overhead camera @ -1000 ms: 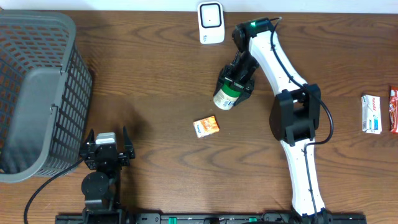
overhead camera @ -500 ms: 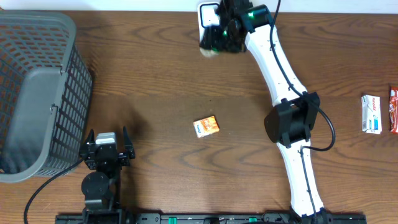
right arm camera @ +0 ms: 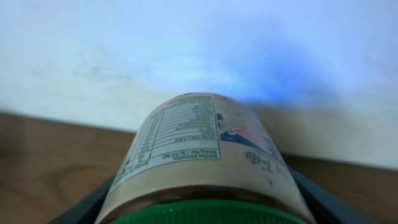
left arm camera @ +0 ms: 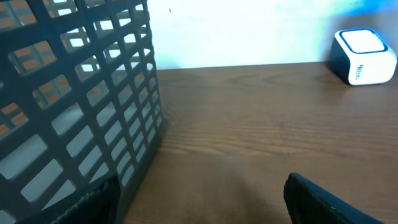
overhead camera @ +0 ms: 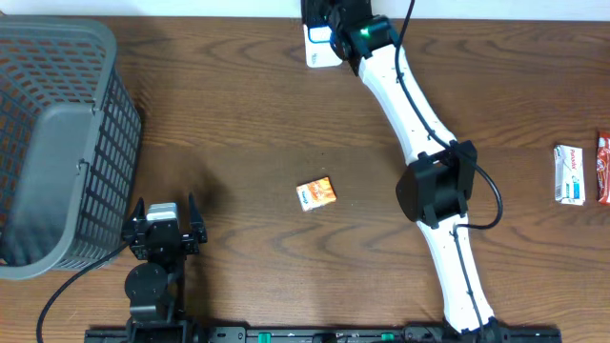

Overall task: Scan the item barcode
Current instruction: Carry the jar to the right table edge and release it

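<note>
A jar (right arm camera: pixel 199 149) with a green lid and a pale nutrition label fills the right wrist view, and my right gripper (right arm camera: pixel 202 208) is shut on it, one dark finger on each side. From overhead, that gripper (overhead camera: pixel 335 24) hovers over the white barcode scanner (overhead camera: pixel 318 52) at the table's back edge and covers most of it; the jar itself is hidden under the wrist. My left gripper (overhead camera: pixel 164 229) rests at the front left, open and holding nothing (left arm camera: pixel 199 196). The scanner (left arm camera: pixel 364 56) also shows far right in the left wrist view.
A grey mesh basket (overhead camera: pixel 57 143) stands at the left, close beside the left gripper (left arm camera: pixel 68 93). A small orange packet (overhead camera: pixel 315 193) lies mid-table. A white box (overhead camera: pixel 570 175) and a red item (overhead camera: pixel 602 169) lie at the right edge.
My right arm has carried the jar from mid-table up and back to the scanner at the far edge. The left arm has not moved.
</note>
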Controlling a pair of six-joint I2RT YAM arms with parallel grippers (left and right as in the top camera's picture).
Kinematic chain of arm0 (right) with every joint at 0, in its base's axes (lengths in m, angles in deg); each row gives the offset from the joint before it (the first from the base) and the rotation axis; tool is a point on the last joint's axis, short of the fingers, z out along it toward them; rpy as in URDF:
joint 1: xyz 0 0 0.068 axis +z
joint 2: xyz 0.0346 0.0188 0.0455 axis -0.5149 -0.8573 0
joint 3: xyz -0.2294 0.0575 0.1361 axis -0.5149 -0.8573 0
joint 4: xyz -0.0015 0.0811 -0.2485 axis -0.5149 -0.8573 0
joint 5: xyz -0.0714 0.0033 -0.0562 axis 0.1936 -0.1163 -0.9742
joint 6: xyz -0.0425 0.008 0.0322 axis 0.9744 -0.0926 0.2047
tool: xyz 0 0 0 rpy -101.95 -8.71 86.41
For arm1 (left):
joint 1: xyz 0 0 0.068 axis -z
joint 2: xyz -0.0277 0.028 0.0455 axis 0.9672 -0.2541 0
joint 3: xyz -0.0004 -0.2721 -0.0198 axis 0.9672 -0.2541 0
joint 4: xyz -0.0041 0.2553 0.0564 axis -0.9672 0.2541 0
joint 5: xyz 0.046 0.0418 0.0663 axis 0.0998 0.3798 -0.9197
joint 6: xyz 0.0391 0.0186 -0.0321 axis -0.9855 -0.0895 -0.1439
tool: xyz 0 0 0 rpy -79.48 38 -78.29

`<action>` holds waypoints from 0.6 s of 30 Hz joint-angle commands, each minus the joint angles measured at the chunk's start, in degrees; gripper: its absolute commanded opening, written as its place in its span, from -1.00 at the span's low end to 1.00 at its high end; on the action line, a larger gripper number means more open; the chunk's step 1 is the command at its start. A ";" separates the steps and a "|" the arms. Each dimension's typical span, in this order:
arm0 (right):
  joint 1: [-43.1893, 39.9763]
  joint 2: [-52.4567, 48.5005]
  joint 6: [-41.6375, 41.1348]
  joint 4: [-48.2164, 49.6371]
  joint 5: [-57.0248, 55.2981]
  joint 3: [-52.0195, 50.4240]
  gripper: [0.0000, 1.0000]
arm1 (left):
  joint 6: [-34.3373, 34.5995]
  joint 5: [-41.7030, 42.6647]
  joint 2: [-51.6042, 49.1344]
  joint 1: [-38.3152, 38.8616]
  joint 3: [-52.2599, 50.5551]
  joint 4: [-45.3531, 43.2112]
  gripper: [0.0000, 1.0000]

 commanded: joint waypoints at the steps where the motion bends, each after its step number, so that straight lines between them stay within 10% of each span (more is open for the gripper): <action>1: -0.09 -4.48 0.79 3.28 -2.69 -0.61 -0.30 | 0.52 -0.52 0.15 0.17 -1.22 1.84 0.68; 11: 0.04 -9.70 0.81 15.34 -3.26 -0.28 -0.23 | 0.52 -0.52 0.15 0.17 -1.22 1.84 0.69; 18: -0.48 1.88 1.25 -0.39 -5.53 0.48 -0.21 | 0.52 -0.55 0.15 0.17 -1.22 1.84 0.69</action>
